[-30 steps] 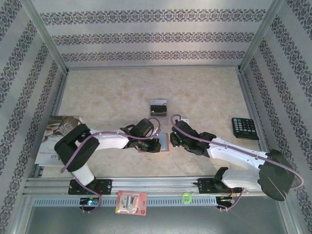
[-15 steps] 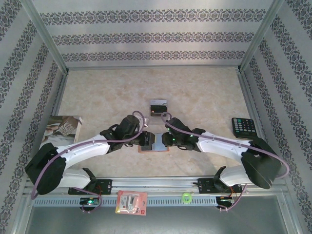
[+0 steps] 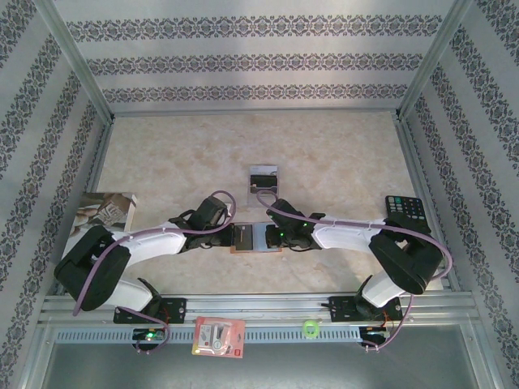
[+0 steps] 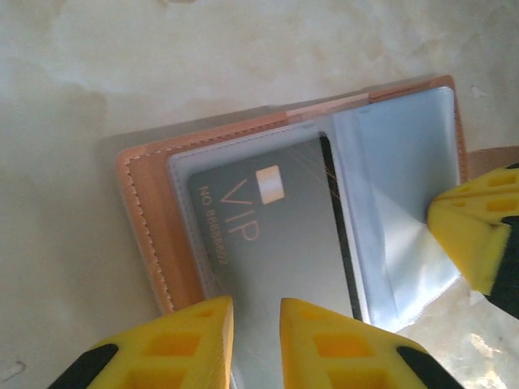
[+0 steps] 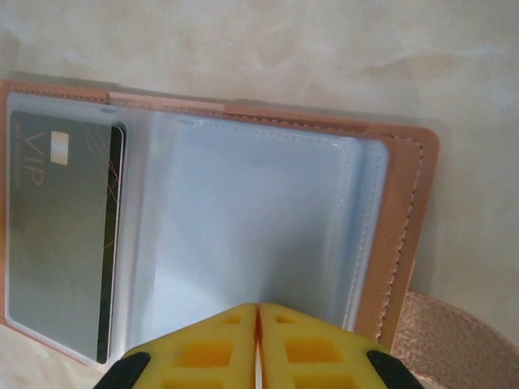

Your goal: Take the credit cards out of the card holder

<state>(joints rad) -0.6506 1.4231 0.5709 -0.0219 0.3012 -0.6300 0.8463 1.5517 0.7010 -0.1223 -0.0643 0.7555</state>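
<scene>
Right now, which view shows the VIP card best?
Left wrist: the credit card sits mid-frame in the clear sleeve of the card holder, VIP lettering and chip readable. Right wrist catches it at the left edge, lettering small. Top external gives a small dark patch between the arms.

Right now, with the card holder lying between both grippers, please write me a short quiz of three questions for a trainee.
1. True or false: the card holder lies closed on the table.
2. What is printed on the card inside it? A) VIP B) VISA C) BANK
3. How many cards lie on the table outside the holder?
Key: 1 false, it lies open. 2 A. 3 none.
</scene>
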